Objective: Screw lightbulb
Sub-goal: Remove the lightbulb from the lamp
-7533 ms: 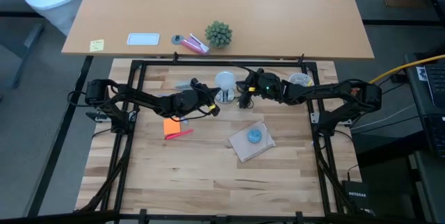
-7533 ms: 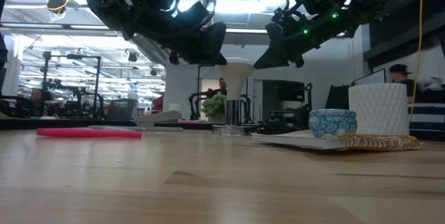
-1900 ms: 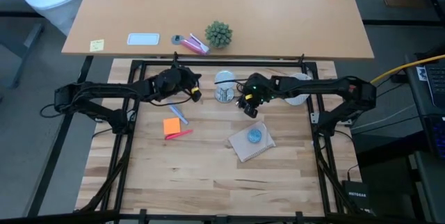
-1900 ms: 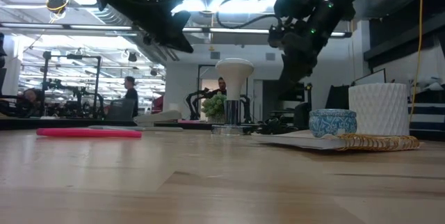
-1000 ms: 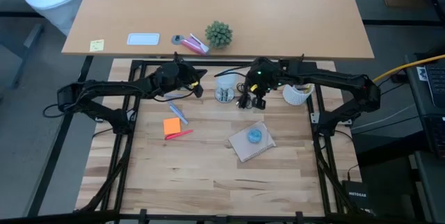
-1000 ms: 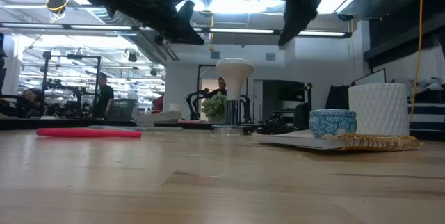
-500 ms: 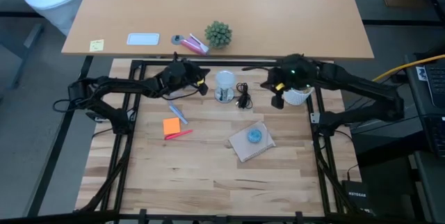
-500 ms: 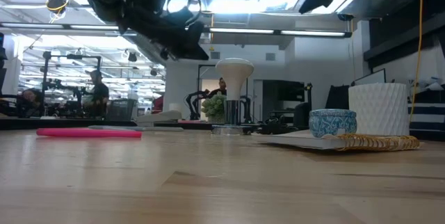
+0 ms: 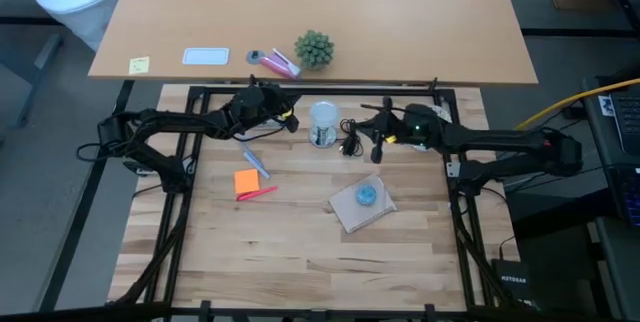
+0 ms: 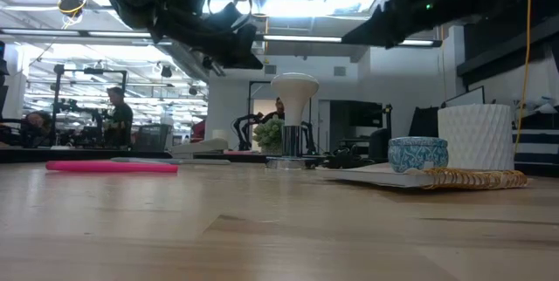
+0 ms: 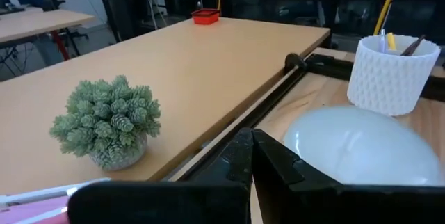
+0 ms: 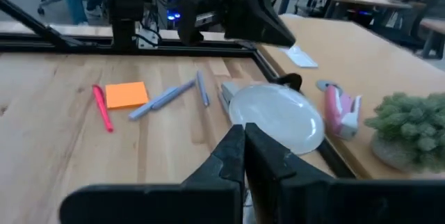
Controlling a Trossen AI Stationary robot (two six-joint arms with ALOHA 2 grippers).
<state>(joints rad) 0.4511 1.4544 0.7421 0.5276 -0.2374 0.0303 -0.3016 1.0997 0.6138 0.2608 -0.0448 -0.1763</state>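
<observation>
Near the table's (image 9: 300,262) front lies a blue blob (image 9: 366,195) on a pad; farther back the lightbulb (image 9: 323,116) stands upright in its socket (between both closed, empty claws), left claw (image 9: 292,122), right claw (image 9: 376,148); beyond, a white cup (image 11: 391,71) holds pens.

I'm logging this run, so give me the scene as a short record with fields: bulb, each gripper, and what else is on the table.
bulb: lightbulb upright in its socket, nothing gripping it
left gripper: shut, empty, just left of the lightbulb
right gripper: shut, empty, right of the lightbulb
other items: orange note pad, pink pen, white cup, blue blob on a mat
</observation>
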